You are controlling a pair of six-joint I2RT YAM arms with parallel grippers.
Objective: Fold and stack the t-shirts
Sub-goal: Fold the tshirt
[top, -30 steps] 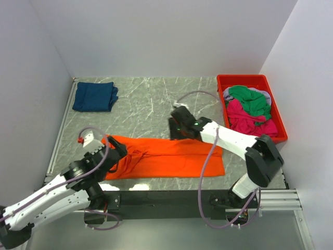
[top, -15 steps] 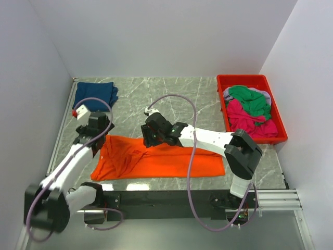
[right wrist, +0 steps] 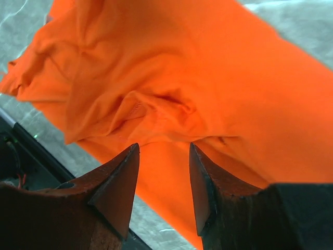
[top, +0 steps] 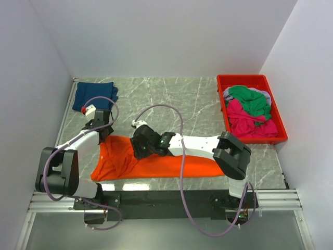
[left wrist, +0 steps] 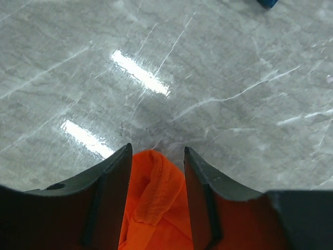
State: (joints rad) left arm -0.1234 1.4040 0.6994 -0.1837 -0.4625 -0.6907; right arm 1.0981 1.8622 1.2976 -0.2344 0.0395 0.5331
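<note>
Top view: the orange shirt lies lengthwise along the counter's near edge, left gripper at its far-left corner, right gripper over its left half. Left wrist: jaws spread astride a fold. Right wrist: jaws spread above cloth.

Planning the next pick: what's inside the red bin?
In the bin, a green shirt lies crumpled at the far end, a pink shirt nearer, grey cloth showing at the edge. Anything beneath them, and the bin floor, is covered.
</note>
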